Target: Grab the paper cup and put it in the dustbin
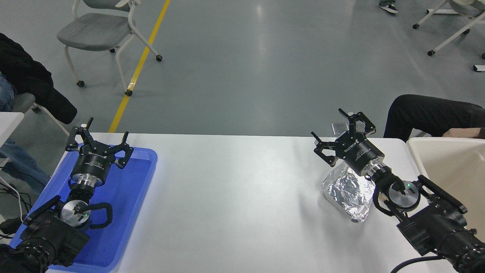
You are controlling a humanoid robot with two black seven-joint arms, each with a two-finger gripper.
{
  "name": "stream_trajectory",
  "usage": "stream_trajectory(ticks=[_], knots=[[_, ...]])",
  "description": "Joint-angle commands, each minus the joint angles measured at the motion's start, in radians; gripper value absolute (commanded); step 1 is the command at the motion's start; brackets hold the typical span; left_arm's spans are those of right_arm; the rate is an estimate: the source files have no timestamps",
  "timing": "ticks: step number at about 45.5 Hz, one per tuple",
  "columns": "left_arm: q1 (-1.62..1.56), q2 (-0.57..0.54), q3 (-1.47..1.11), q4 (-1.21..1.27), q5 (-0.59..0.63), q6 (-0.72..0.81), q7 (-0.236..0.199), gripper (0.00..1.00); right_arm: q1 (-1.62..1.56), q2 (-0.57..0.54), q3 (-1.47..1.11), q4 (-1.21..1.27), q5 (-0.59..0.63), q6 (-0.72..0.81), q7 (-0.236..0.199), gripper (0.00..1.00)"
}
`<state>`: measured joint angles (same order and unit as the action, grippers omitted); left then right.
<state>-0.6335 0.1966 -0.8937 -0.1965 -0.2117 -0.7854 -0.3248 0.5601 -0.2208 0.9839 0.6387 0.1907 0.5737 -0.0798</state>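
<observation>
Our right gripper (338, 131) has its fingers spread wide and holds nothing; it hangs above the table's far right edge, just past the crumpled foil container (350, 193). We cannot find the paper cup anywhere in this view: nothing white with a rolled rim shows on the white table (235, 189), and if it sits behind the gripper or the foil, it is hidden from us. So we cannot say which way the cup lies from the fingers. The dustbin (447, 167) stands at the right, near this arm, which we judge the better placed for the drop. Our left gripper (99, 138), also spread wide and empty, hangs parked over the blue tray (129, 212).
</observation>
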Motion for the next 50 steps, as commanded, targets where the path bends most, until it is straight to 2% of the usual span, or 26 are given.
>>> stream_trajectory(ticks=[1,42,50], knots=[[0.0,0.0,0.001,0.002,0.0,0.0,0.001,1.0,0.004,-0.005,0.001,0.003,-0.001,0.0,0.0,1.0],[0.0,0.0,-0.001,0.002,0.0,0.0,0.001,1.0,0.093,-0.002,-0.028,0.003,-0.028,-0.008,-0.009,1.0],[0.0,0.0,-0.001,0.002,0.0,0.0,0.001,1.0,0.158,-0.058,-0.142,0.03,-0.054,-0.012,-0.009,1.0]])
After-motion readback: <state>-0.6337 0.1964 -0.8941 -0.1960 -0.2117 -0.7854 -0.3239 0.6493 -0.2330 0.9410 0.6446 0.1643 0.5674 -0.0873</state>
